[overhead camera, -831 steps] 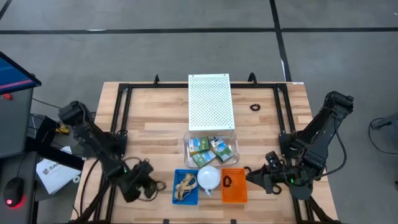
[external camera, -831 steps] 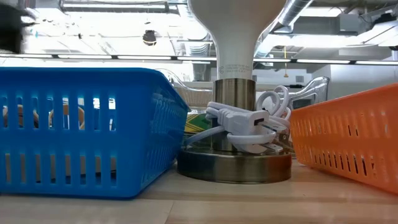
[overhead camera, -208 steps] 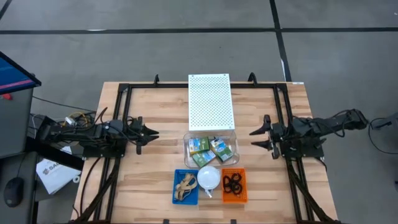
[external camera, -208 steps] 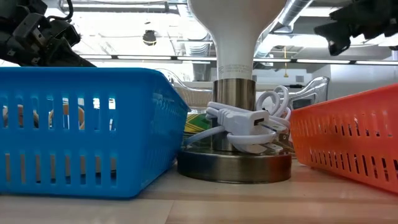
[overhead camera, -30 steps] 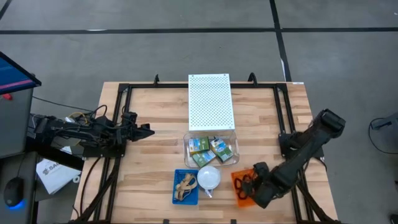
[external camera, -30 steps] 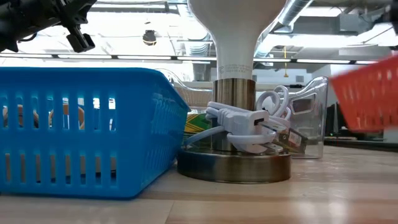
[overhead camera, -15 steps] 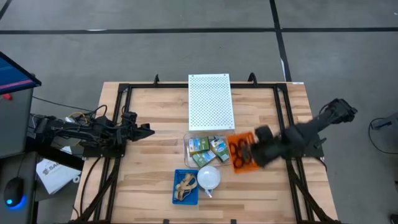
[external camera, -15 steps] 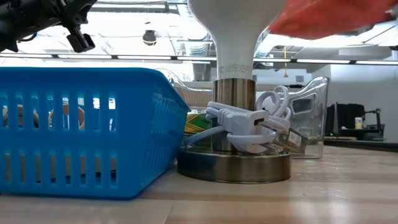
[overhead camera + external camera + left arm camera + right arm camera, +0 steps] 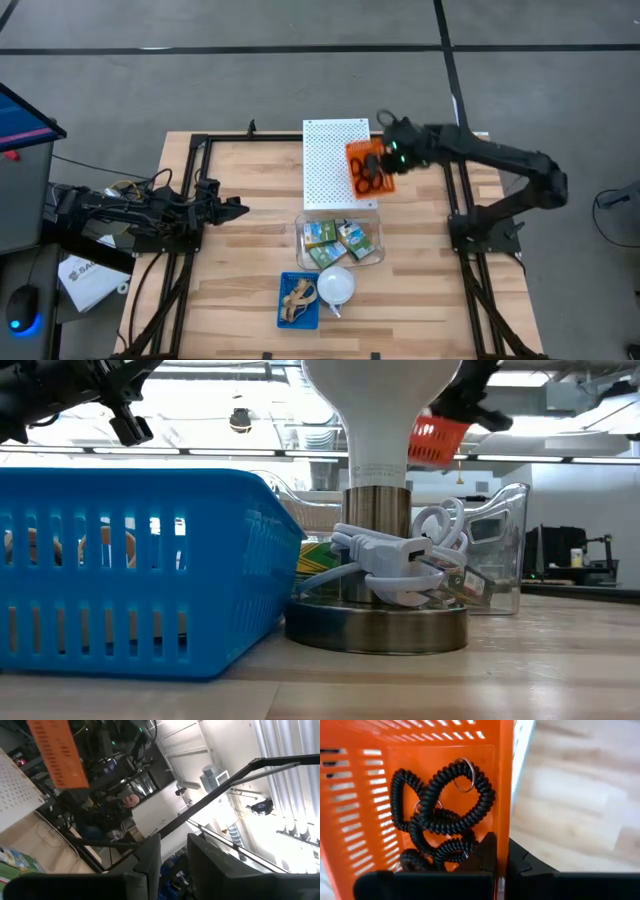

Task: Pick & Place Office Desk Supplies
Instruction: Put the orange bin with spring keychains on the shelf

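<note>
Orange basket [image 9: 366,168], slotted plastic holding black coiled rings [image 9: 440,815] with metal loops, hangs over the white perforated panel [image 9: 330,160], its wall pinched in the right gripper's [image 9: 392,158] closed jaws. Left gripper [image 9: 232,208] waits at the worktop's left, jaws slightly apart, empty.

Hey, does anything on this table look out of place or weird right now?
Yes. The orange basket of black coiled loops is off the table, held by its wall in the shut right gripper over the white perforated panel. The blue basket and lamp sit on the table. The left gripper waits aside.
</note>
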You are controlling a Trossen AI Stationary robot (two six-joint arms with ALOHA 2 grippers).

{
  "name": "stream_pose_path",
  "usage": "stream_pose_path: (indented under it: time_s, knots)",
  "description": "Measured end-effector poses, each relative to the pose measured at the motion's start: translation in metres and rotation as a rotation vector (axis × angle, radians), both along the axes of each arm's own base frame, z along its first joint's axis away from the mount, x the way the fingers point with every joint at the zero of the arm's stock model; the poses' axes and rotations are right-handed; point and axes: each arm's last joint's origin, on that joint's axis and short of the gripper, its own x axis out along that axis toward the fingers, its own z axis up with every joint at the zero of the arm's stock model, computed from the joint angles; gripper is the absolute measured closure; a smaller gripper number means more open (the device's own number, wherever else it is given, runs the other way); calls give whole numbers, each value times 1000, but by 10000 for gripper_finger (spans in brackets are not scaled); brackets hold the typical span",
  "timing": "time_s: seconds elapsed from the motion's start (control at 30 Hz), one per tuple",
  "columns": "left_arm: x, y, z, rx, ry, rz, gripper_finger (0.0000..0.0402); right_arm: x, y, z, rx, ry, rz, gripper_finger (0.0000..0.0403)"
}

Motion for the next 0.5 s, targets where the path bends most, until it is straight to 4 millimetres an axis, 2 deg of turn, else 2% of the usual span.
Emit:
stream_pose_path:
  time_s: [0.27, 0.5]
  knots:
    - [0, 0, 0, 1, 0, 4, 314, 31, -85, 13, 3, 54, 60, 403]
    - [0, 0, 0, -6, 1, 14, 314, 44, -156, 19, 119, 64, 34, 403]
